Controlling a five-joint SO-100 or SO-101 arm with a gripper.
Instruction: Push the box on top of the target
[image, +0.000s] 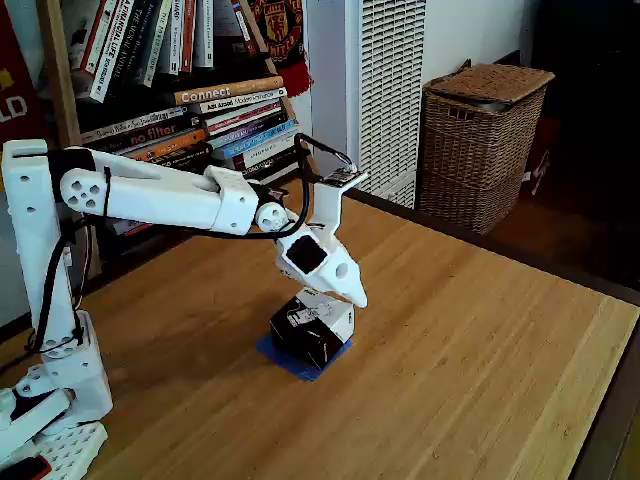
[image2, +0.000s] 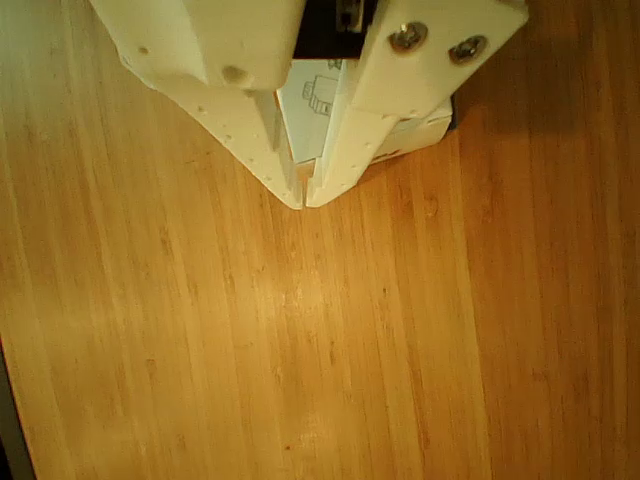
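Black-sided cardboard with a white top identified the box (image: 314, 330), which was seen in the fixed view resting on the blue tape target (image: 300, 362). Most of the tape was covered; a blue corner and edge were left showing at the near left side, so the box was judged to sit largely, though perhaps not squarely, over the outline. The task was therefore judged nearly or wholly done.

The gripper (image: 352, 296) was seen tilted down over the box's far right edge, its tip beside the box, below the white top; actual contact could not be confirmed. Such a stance was judged to suit pushing rather than grasping, since nothing was enclosed by the jaws.

In the other view, the gripper (image2: 304, 197) was seen with its two fingers drawn together to a thin slit, nothing held between them. The box (image2: 312, 108) lay behind the fingers, its printed white face glimpsed through the gap between them.

The wooden table (image: 470, 340) was seen beneath it all, with a wicker basket (image: 482, 140) and stacked books (image: 215, 120) well apart behind.
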